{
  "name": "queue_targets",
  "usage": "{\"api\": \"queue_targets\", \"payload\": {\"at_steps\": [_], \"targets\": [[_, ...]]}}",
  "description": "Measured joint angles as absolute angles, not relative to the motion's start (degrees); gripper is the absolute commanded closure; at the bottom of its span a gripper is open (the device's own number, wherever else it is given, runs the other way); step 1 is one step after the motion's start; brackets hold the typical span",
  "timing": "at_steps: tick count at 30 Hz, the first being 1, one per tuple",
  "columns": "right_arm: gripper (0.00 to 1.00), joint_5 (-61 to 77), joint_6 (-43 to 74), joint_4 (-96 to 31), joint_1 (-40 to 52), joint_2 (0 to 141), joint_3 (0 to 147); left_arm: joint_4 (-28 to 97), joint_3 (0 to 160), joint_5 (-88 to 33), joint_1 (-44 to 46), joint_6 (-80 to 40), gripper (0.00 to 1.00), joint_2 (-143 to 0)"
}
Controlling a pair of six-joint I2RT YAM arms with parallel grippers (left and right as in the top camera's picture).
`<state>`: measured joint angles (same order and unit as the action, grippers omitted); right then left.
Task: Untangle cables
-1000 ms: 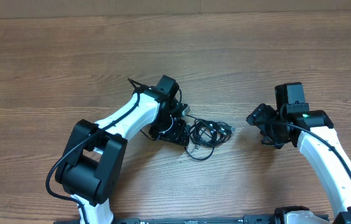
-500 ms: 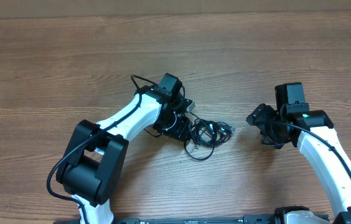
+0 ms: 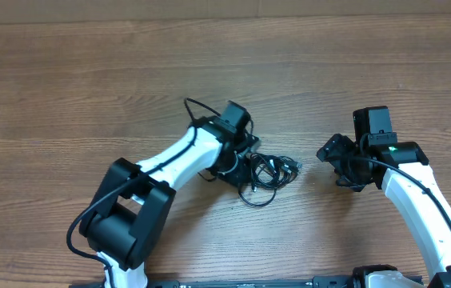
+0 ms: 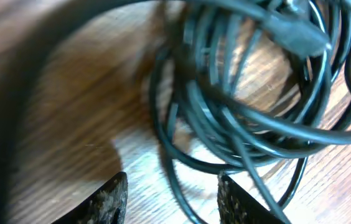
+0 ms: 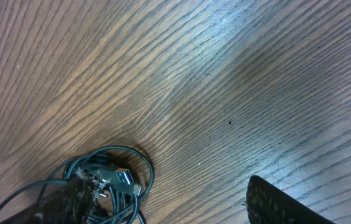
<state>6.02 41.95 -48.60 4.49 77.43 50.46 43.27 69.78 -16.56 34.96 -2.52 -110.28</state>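
Left gripper (image 4: 172, 202): jaws parted a moderate way with nothing clamped. One thin strand runs up through the gap, clear of both fingertips (image 4: 110, 199). Right gripper (image 5: 169, 208): jaws wide apart and empty, hanging off to the right, apart from the pile. The cables (image 3: 267, 172) lie in one tight bundle of overlapping loops on the table (image 3: 89, 80), between the two grippers and up against the left one. Main risk, as I judge it: the loops sit packed right above the left fingers, so closing here could catch two or three strands instead of one. A pull would then drag the whole bundle or cinch it tighter. Nothing pins the far side, since the right gripper isn't on it, so the pile will likely slide rather than open. The cord is thin and could slip out of the pads. The metallic plug (image 5: 122, 178) sits exposed at the right edge of the loops and could snag on the way out. The left wrist view is close and blurred, so I can't tell which strand belongs to which cord. The dark band at its upper left is also unidentifiable. Writing: no brand, label or text legible on cords, plugs or arms. There is only a small green light (image 3: 391, 150) on the right arm.
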Motion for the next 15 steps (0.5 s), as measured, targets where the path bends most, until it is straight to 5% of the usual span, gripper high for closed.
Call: {"api": "queue_targets", "payload": {"at_steps": [10,15], "targets": [[0.24,6.0,42.0,-48.6,4.5,77.4,50.5,43.7,69.8,-10.7,37.5,-3.3,0.71,-110.3],[0.24,6.0,41.9,-48.6,4.5,77.4,50.5,44.4,69.8,-8.4,37.5,-5.3,0.96,-110.3]]}}
